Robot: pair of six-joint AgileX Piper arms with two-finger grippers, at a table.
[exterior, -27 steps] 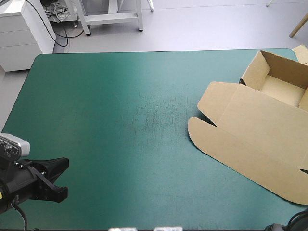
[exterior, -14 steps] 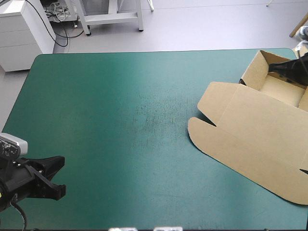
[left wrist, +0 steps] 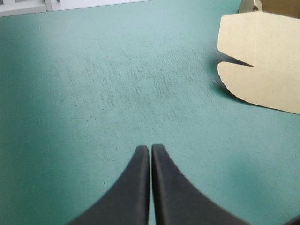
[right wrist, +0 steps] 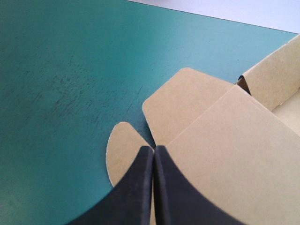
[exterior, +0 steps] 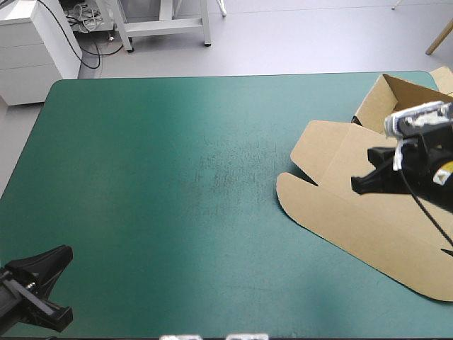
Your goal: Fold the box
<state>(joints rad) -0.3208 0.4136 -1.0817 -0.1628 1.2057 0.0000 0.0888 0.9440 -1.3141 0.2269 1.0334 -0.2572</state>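
The brown box (exterior: 340, 205) lies at the table's right side. Its lid is flat, with rounded flaps toward the middle, and its tray (exterior: 417, 106) stands open with walls raised at the far right corner. My right gripper (exterior: 357, 185) is shut and empty over the lid. In the right wrist view its tips (right wrist: 153, 149) sit above the lid (right wrist: 225, 140), close to the notch between two flaps. Whether they touch the board I cannot tell. My left gripper (exterior: 65, 255) is shut and empty at the near left corner. It points across the cover (left wrist: 150, 149) toward the lid's flap (left wrist: 262, 70).
The teal-green cover (exterior: 177, 177) carries faint scuff marks at its middle. The box runs out past the table's right edge in the high view.
The right arm has come in over the tray and moved nearer, out over the lid. The left gripper has drawn back toward the near left corner.
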